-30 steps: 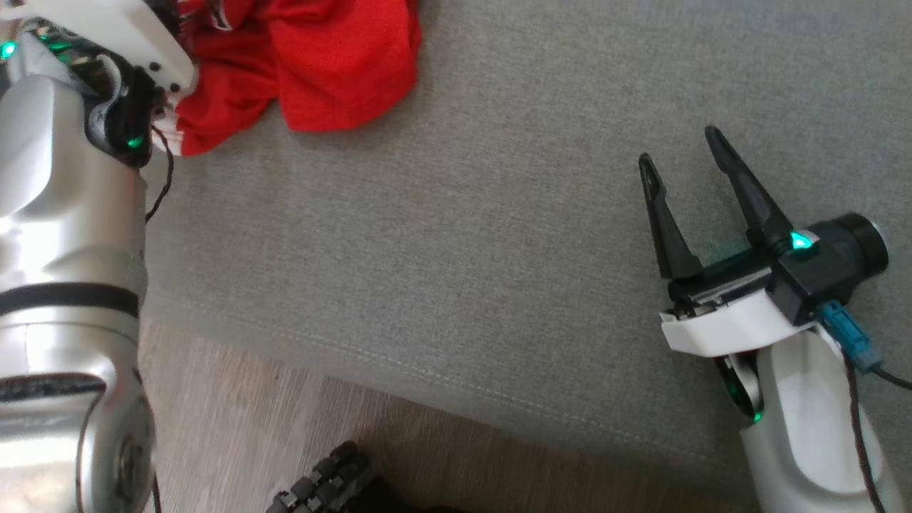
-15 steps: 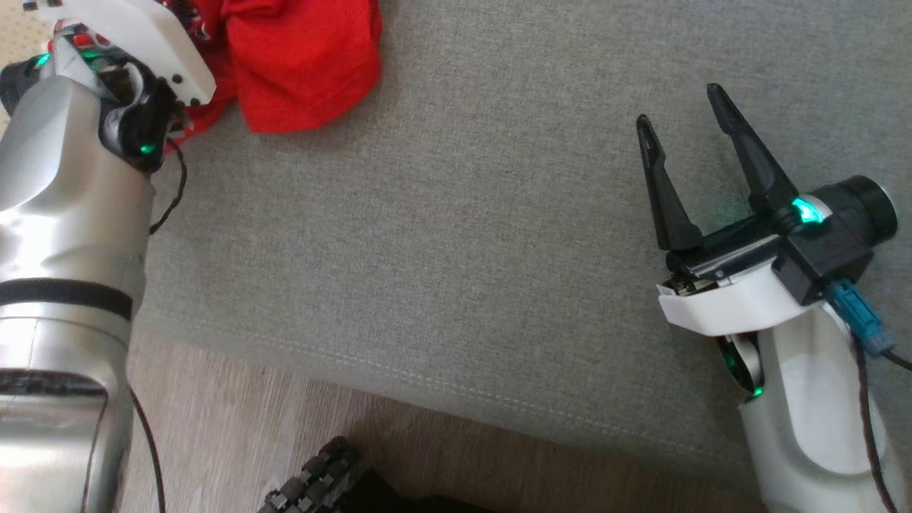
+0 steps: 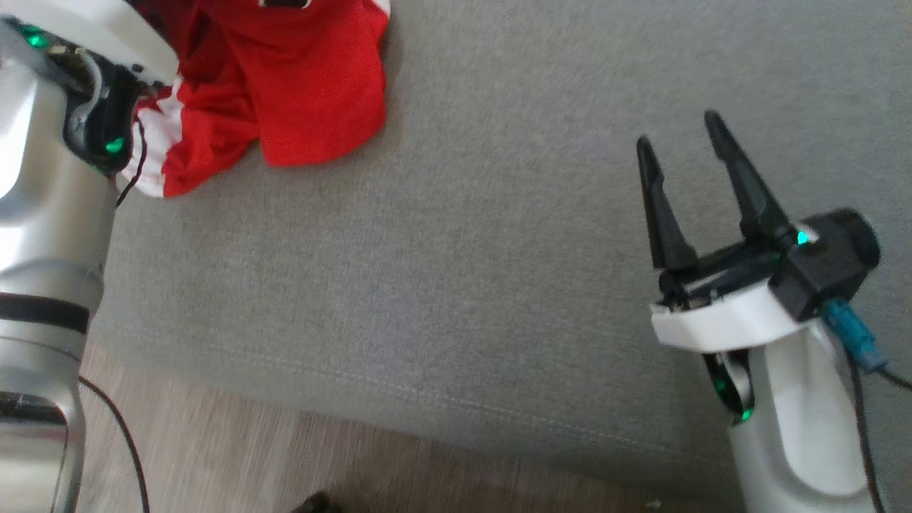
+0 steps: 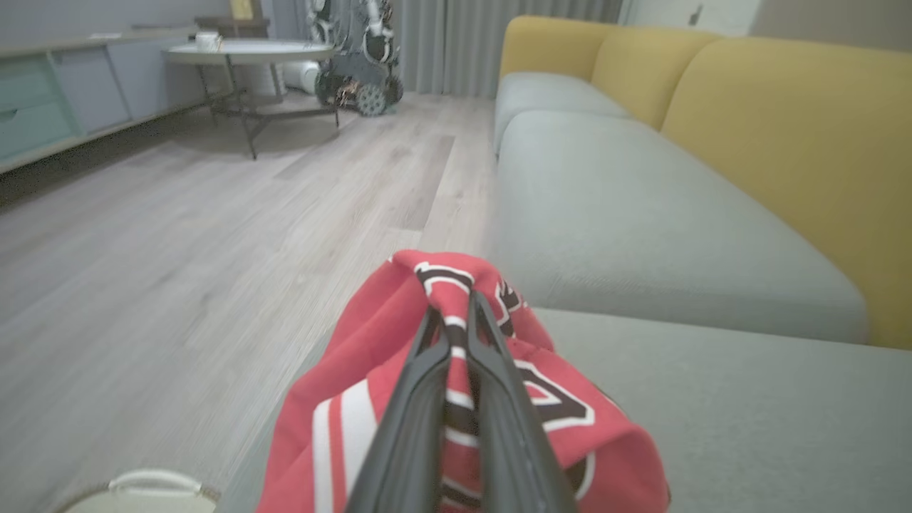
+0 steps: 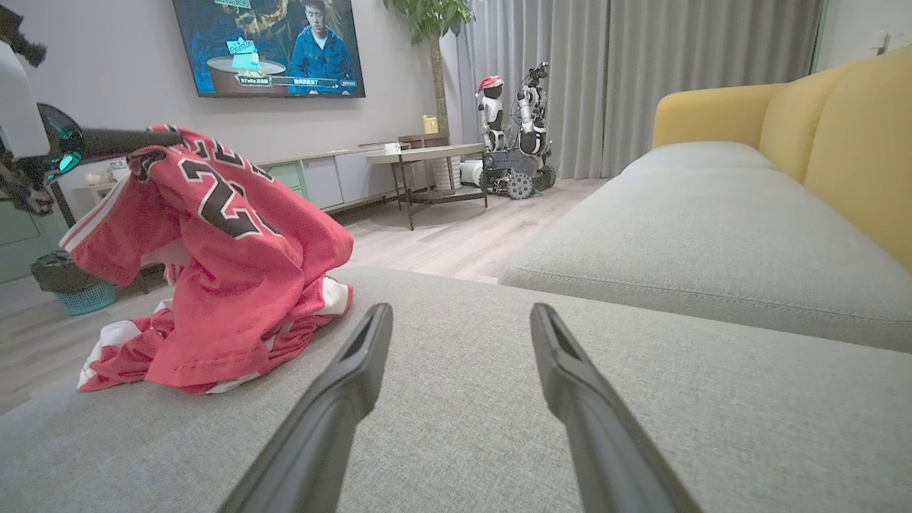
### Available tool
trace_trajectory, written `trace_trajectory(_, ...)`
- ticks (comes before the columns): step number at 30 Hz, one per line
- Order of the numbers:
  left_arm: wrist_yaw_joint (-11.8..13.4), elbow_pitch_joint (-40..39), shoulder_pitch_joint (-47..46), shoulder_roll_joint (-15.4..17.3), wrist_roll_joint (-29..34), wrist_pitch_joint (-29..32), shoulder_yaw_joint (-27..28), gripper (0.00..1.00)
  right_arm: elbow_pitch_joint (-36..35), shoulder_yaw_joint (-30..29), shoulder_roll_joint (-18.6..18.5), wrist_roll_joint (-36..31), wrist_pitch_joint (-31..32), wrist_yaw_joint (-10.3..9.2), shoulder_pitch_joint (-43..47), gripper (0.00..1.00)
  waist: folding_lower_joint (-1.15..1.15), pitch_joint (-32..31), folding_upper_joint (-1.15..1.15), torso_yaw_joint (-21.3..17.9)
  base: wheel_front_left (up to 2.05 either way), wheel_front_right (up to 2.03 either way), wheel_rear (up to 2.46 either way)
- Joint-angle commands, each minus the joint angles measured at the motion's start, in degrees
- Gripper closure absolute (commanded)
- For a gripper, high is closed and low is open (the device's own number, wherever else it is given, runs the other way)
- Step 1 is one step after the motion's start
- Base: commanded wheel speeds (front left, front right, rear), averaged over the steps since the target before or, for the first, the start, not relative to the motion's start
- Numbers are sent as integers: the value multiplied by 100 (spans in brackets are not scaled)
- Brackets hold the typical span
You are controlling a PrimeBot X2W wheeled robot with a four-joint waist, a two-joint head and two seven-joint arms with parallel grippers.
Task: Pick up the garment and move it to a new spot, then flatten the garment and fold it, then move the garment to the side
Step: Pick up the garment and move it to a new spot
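Two arms show in the head view. The left arm (image 3: 50, 178) reaches to the upper left, where the red garment (image 3: 313, 85) lies bunched on the grey sofa (image 3: 499, 271). The right gripper (image 3: 677, 130) hovers at the lower right, well apart from the cloth, jaws wide and empty. In the left wrist view, the left gripper (image 4: 453, 308) is pinched narrow on a fold of the garment, which drapes down both sides of it near the seat edge, with wood floor (image 4: 178, 235) beyond. In the right wrist view, the spread fingers (image 5: 356, 370) point across the seat; at the left the garment hangs from the left gripper's tip, its lower hem resting on the cushion.
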Motion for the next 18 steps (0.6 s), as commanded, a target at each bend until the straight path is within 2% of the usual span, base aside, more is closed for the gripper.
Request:
trace_trajectory(1,-33,-239,-256,369,35,-54,116,100,-183,124,135,71,-23,36,123,0,0,-348,0,-175,0,0,0)
trace_trajectory(8,23,-1276,-500,534,305,64,-191,100,-413,0,258,216,-23,36,306,0,0,-931,0,-825,0,0,0)
trace_trajectory(18,516,-2848,-703,590,421,886,-321,100,-920,-30,289,608,-23,36,420,0,0,-1068,0,-2259,0,0,0)
